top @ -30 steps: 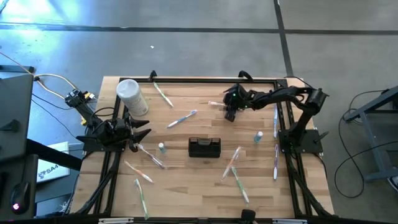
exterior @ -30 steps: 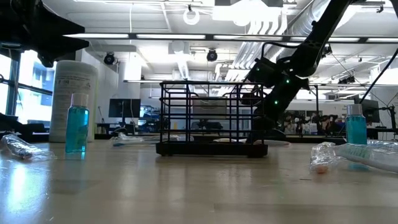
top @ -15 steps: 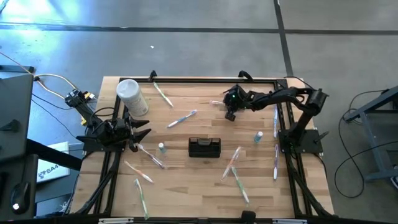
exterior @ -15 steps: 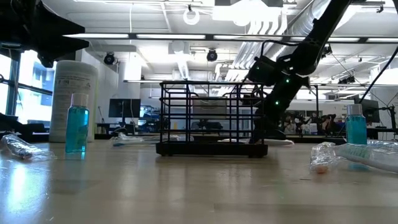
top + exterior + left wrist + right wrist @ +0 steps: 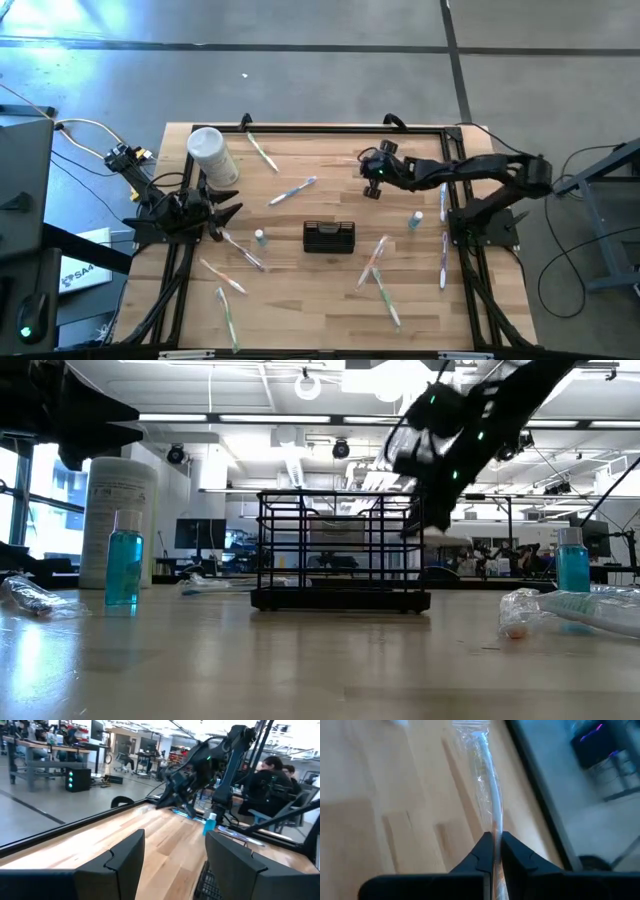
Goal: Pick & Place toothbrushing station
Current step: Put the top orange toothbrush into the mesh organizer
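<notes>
Right claw is clamped shut on a plastic-wrapped toothbrush, pinched thin between both fingers; in the high view I see that claw over the far-right part of the table, and the low view shows it lifted off the surface.

Toothbrushing station sits upright near the table's middle, untouched, well apart from both claws. From table height I read it as a black wire rack.

Just left of the station stands a small blue bottle; a second blue bottle stands to its right, near the right arm's base. More wrapped toothbrushes lie scattered around, e.g. one beyond the station and one just to its right.

White lidded canister stands at the far-left corner.

Left claw waits at the left edge, fingers spread apart, holding nothing.
</notes>
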Robot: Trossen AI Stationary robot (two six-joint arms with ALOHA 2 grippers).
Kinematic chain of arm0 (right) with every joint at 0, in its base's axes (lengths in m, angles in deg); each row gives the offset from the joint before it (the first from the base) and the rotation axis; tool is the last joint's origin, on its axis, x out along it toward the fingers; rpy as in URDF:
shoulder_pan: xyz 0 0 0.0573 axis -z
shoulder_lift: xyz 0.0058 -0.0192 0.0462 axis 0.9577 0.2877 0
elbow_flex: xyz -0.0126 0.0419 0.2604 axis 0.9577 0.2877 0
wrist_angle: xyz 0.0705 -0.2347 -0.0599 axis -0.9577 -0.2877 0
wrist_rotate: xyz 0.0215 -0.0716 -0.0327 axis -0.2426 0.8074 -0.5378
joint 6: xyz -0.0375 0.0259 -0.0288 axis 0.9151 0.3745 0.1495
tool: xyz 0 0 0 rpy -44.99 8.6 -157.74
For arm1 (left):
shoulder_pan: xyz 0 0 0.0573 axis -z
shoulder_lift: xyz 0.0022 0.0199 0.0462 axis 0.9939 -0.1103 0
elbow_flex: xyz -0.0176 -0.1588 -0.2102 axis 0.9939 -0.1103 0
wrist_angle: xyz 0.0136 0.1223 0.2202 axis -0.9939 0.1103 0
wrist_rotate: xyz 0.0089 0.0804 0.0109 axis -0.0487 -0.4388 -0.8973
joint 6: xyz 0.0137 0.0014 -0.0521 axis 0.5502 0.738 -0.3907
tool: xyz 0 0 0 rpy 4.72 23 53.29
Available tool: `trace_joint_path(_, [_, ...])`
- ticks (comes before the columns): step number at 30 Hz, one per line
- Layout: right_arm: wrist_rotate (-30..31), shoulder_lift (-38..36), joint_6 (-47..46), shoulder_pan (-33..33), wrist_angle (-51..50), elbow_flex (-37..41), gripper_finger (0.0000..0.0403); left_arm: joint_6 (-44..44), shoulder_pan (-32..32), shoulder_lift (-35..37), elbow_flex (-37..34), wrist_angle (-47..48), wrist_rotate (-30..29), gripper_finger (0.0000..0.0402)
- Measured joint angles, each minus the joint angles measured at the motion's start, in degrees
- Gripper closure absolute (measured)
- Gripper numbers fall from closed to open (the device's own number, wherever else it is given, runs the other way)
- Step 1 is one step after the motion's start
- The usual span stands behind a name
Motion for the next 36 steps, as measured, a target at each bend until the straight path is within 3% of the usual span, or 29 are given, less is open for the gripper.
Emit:
trace_joint_path(5, [-6.2, -8.8, -0.7, -5.7, -1.9, 0.0, 0.0393, 0.8, 0.0, 0.0, 0.0, -1.1, 2.8, 0.0194])
trace_joint_path(11, [-6.6, -19.2, -3.2, -12.6, -5.1, 0.2, 0.0393, 6.3, 0.0, 0.0, 0.0, -6.8, 5.2, 0.0194])
trace_joint_path(17, [-9.0, -25.7, -7.3, -18.5, -1.3, 4.4, 0.0392, 21.3, -0.4, -3.5, 0.0, -20.2, 22.2, 0.0194])
trace_joint_path(20, [-11.0, -26.5, -7.0, -21.0, 7.3, 7.5, 0.0393, 26.5, -3.2, -9.0, 0.1, -29.0, 24.1, 0.0194])
trace_joint_path(24, [-13.3, -26.1, -4.5, -23.1, 19.5, 11.4, 0.0393, 26.6, -10.5, -19.1, 0.8, -36.5, 27.3, 0.0194])
trace_joint_path(30, [-18.6, -22.9, -3.0, -22.6, 33.2, 14.0, 0.0393, 17.3, -22.6, -37.7, 8.9, -36.4, 34.1, 0.0194])
trace_joint_path(33, [-21.6, -20.8, -3.0, -22.5, 36.0, 14.1, 0.0393, 16.0, -26.7, -47.5, 14.1, -35.9, 34.5, 0.0194])
trace_joint_path(36, [-23.9, -17.3, -3.0, -22.5, 41.0, 14.1, 0.0393, 14.6, -29.6, -56.3, 20.1, -36.2, 39.1, 0.0194])
